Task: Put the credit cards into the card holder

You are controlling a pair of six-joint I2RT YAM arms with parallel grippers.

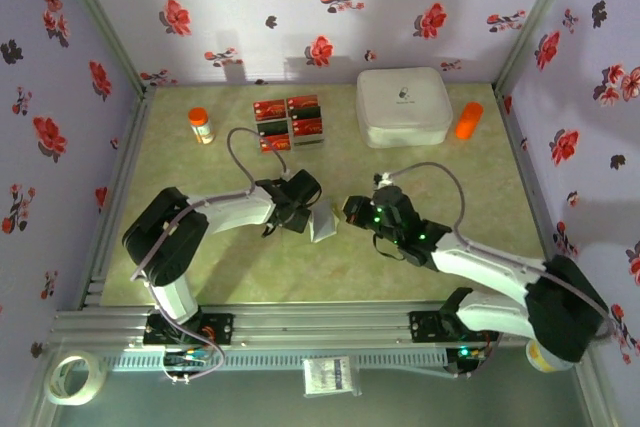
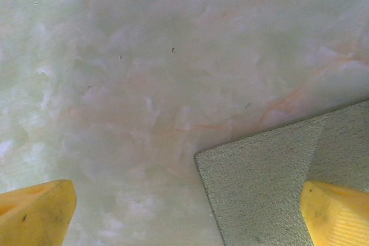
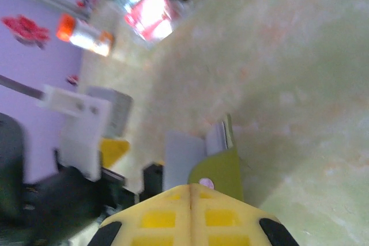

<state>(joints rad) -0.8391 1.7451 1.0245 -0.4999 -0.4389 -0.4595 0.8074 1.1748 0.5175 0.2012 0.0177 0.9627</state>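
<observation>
The card holder [image 1: 325, 224] sits in the middle of the green table [image 1: 480, 187], and it is open, so I can see its grey inside. My left gripper [image 2: 184, 217] is just to the left of the card holder. Its jaws are spread very wide and they hold nothing. One yellow fingertip [image 2: 37, 214] is over the bare table beside the holder, and the other one is over the holder's grey cloth corner. I cannot tell if that one touches the cloth. My right gripper [image 3: 190, 191] is just to the right of the card holder. Its two yellow fingers are pressed tight together. The holder's green flap, with a little round snap on it, is right at my fingertips there. I cannot tell if I am pinching the flap or only touching it. The credit cards [image 1: 290, 122] are well apart from the card holder, far behind it and a bit to its left. They stand in neat rows, red with dark parts. A small bottle with an orange cap [image 1: 201, 125] stands even more to the left of them. A big white box [image 1: 403, 105] is behind the card holder on its right, and an orange tube [image 1: 468, 120] lies just past the box.
</observation>
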